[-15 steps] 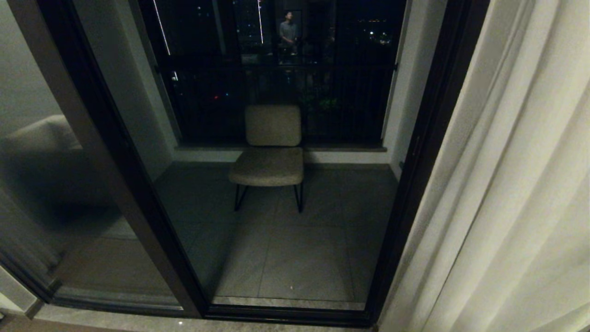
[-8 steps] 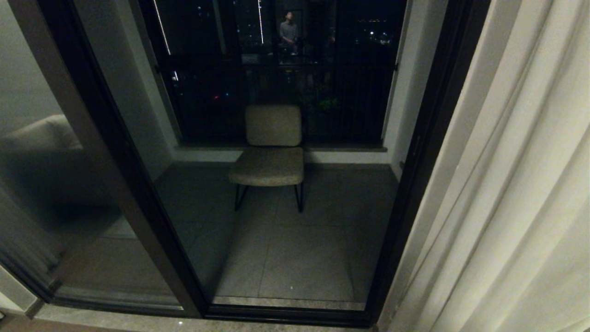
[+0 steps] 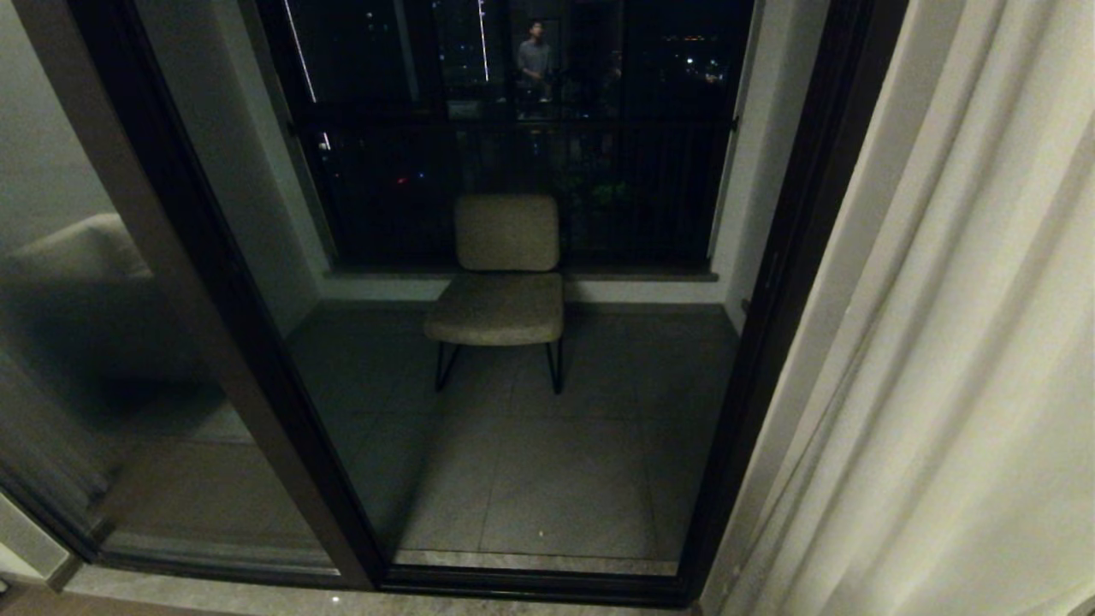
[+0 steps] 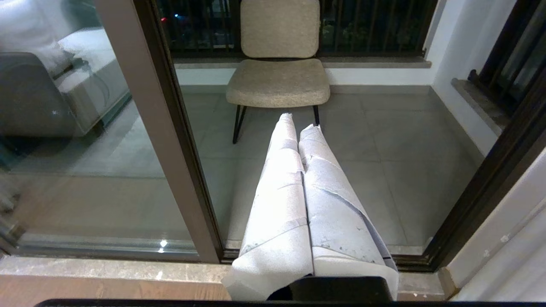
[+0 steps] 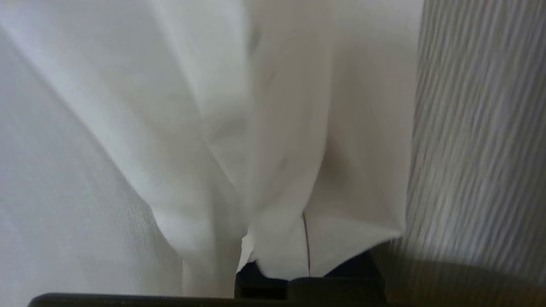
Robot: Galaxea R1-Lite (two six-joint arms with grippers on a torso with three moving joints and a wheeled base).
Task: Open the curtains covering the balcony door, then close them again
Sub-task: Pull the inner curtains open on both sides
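A cream curtain (image 3: 958,342) hangs bunched at the right, its edge beside the dark right frame of the balcony door (image 3: 796,282). The glass (image 3: 530,445) stands uncovered. My right gripper (image 5: 303,213) is outside the head view. In its wrist view the white-wrapped fingers (image 5: 273,238) are shut together and pressed into the curtain's folds (image 5: 170,128), which hide the tips. I cannot tell whether any cloth is pinched. My left gripper (image 4: 298,121) is parked low, shut and empty, pointing at the door.
A dark middle post (image 3: 214,299) divides the glass. Behind it a beige chair (image 3: 505,282) stands on the tiled balcony floor before a black railing (image 3: 513,171). A person's reflection (image 3: 535,60) shows high in the glass. A stone sill (image 4: 106,273) runs along the door's foot.
The curtain's folds have shifted and drawn straighter, while its edge stays by the right frame. The door, the chair and the camera have not moved.
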